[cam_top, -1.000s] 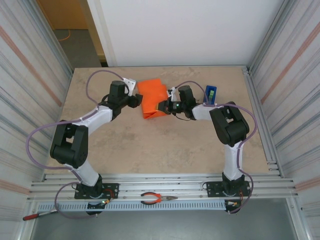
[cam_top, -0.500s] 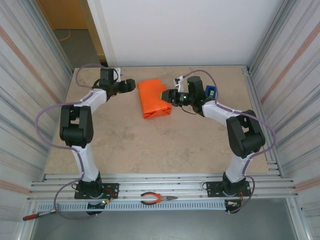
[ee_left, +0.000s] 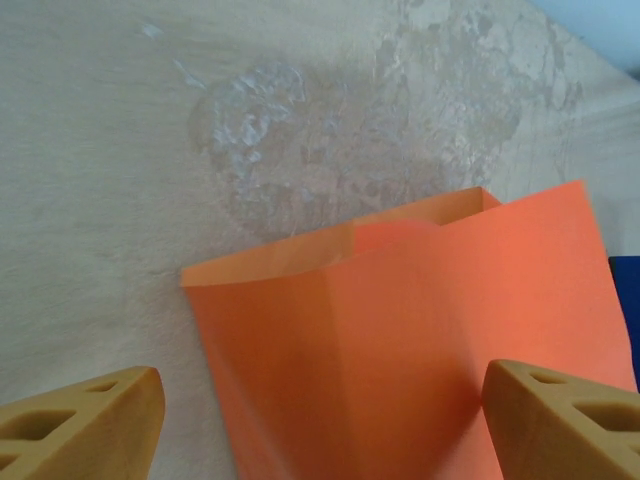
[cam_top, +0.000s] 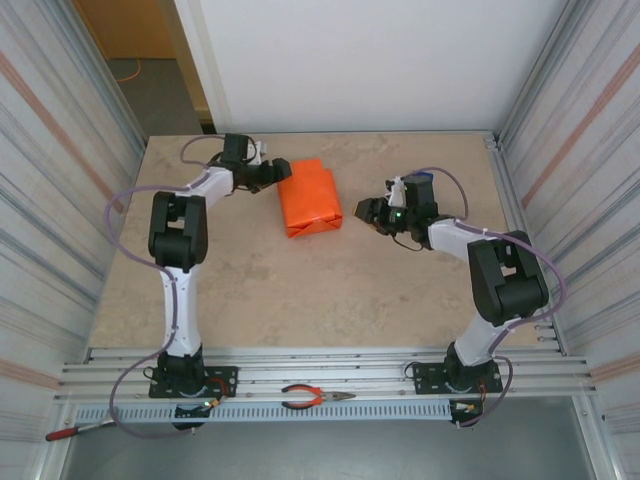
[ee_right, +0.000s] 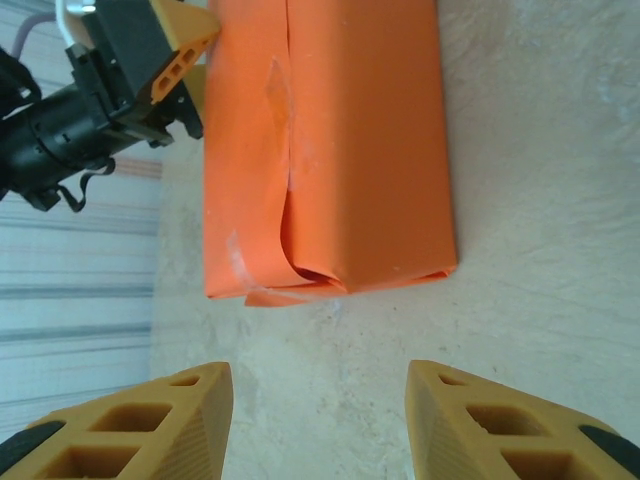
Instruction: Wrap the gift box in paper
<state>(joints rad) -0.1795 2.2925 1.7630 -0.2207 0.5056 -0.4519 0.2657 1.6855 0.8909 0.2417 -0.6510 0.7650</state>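
The gift box is covered by the orange paper [cam_top: 310, 197], a compact folded block at the back centre of the table. A strip of clear tape [ee_right: 278, 95] runs along its seam, and one end fold gapes [ee_right: 310, 268]. My left gripper [cam_top: 275, 172] is open at the block's upper left edge. A loose paper flap [ee_left: 400, 330] stands between its fingers [ee_left: 560, 420], ungripped. My right gripper [cam_top: 362, 212] is open on the right, a short gap away from the block [ee_right: 340, 150], with bare table between its fingers [ee_right: 150, 425].
A blue tape dispenser [cam_top: 420, 183] stands behind the right wrist, its edge [ee_left: 626, 300] beside the paper. Orange-handled pliers [cam_top: 317, 397] lie on the front rail. Ribbed walls close both sides. The beige tabletop [cam_top: 300, 290] lies bare in front of the block.
My right gripper has opened, let go of the block's right side and drawn back to the right. The left arm has swung and its gripper is back at the block's upper left edge.
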